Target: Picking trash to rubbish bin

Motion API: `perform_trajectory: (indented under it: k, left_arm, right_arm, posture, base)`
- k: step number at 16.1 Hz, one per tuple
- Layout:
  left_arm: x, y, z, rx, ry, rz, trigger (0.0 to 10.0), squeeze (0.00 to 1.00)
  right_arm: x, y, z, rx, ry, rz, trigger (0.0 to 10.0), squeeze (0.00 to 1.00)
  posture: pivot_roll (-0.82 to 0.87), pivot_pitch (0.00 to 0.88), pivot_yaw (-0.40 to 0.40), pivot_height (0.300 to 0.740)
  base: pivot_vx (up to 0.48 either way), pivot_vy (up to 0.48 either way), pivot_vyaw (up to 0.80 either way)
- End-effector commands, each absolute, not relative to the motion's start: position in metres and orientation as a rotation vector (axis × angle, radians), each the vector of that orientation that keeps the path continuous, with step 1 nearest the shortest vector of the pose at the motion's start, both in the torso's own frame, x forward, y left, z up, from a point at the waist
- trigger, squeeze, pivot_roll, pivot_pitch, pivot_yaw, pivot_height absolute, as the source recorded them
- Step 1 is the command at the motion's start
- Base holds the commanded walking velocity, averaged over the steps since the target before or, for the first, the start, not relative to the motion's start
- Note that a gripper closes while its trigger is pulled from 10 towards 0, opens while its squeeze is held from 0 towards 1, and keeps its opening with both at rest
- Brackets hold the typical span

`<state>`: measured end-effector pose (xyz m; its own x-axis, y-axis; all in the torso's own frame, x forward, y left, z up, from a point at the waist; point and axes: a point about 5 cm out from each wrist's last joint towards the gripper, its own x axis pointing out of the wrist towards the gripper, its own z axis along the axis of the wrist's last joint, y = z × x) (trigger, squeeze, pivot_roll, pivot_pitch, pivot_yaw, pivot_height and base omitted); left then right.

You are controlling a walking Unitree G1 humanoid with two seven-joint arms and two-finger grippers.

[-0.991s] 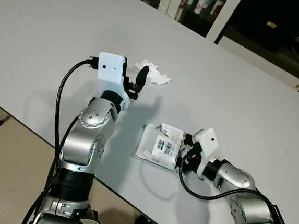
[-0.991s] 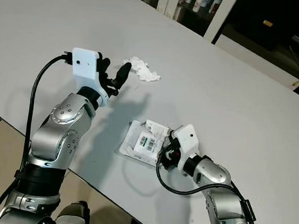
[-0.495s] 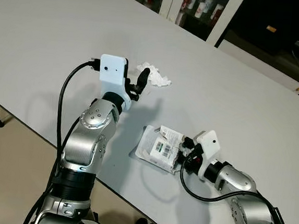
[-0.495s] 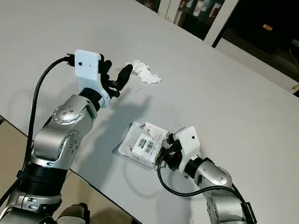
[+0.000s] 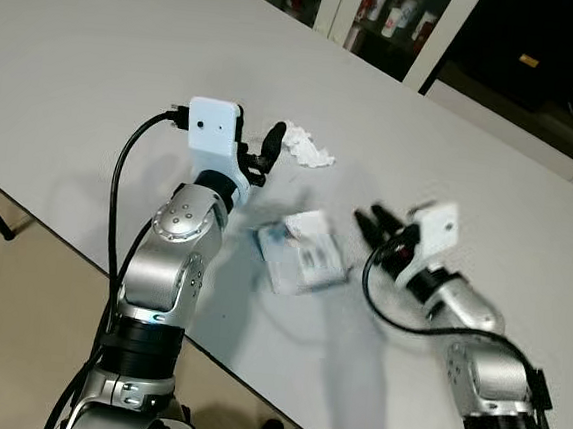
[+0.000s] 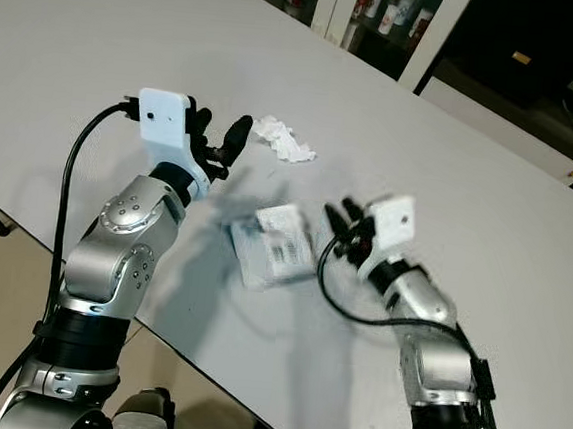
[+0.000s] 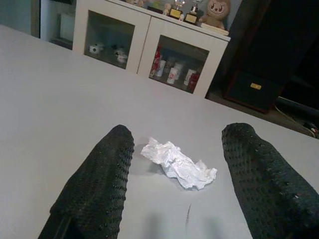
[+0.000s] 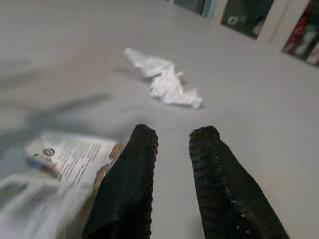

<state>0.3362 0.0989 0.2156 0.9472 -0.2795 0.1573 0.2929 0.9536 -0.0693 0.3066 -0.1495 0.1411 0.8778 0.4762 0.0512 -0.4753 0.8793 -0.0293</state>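
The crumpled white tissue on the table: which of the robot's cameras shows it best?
The left wrist view: the crumpled tissue lies sharp and close, framed between the open left gripper's fingers. The right wrist view shows it farther off and blurred. Both eye views show it small, just beyond the left gripper.

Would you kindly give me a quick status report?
Left gripper open, lined up on crumpled tissue. Right gripper open, empty, raised beside plastic packet. Both pieces lie on the table; nothing blocking.

Even indoor light, soft shadows — motion blur smears the packet (image 5: 303,252).
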Motion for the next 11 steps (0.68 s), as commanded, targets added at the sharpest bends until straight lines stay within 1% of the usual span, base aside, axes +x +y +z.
perform_trajectory:
  k: [1,5,8,9,10,11]
  left_arm:
    - [0.336,0.090,0.216,-0.096,-0.147,-0.312,10.0,0.00]
    - [0.338,0.091,0.217,-0.097,-0.150,-0.305,10.0,0.00]
    - [0.337,0.089,0.217,-0.100,-0.150,-0.308,10.0,0.00]
    - [0.337,0.089,0.217,-0.101,-0.150,-0.306,10.0,0.00]
    - [0.338,0.091,0.218,-0.102,-0.151,-0.304,10.0,0.00]
    - [0.338,0.091,0.219,-0.101,-0.151,-0.303,10.0,0.00]
  right_arm:
    - [0.309,-0.159,0.145,-0.026,-0.079,0.436,0.0,0.00]
    - [0.319,-0.159,0.164,-0.030,-0.158,0.382,0.0,0.00]
    - [0.322,-0.158,0.165,-0.049,-0.146,0.382,0.0,0.00]
    - [0.321,-0.159,0.163,-0.048,-0.130,0.380,5.0,0.00]
    - [0.318,-0.163,0.161,-0.060,-0.116,0.363,10.0,0.60]
    - [0.316,-0.168,0.161,-0.063,-0.113,0.351,10.0,1.00]
  posture:
    - [0.26,0.153,-0.169,0.740]
    - [0.26,0.151,-0.173,0.740]
    - [0.26,0.152,-0.176,0.740]
    - [0.26,0.152,-0.177,0.740]
    - [0.26,0.152,-0.177,0.740]
    - [0.26,0.150,-0.176,0.740]
  base:
    - [0.000,0.000,0.00]
    - [0.000,0.000,0.00]
    - [0.000,0.000,0.00]
    - [0.000,0.000,0.00]
    - [0.000,0.000,0.00]
    - [0.000,0.000,0.00]
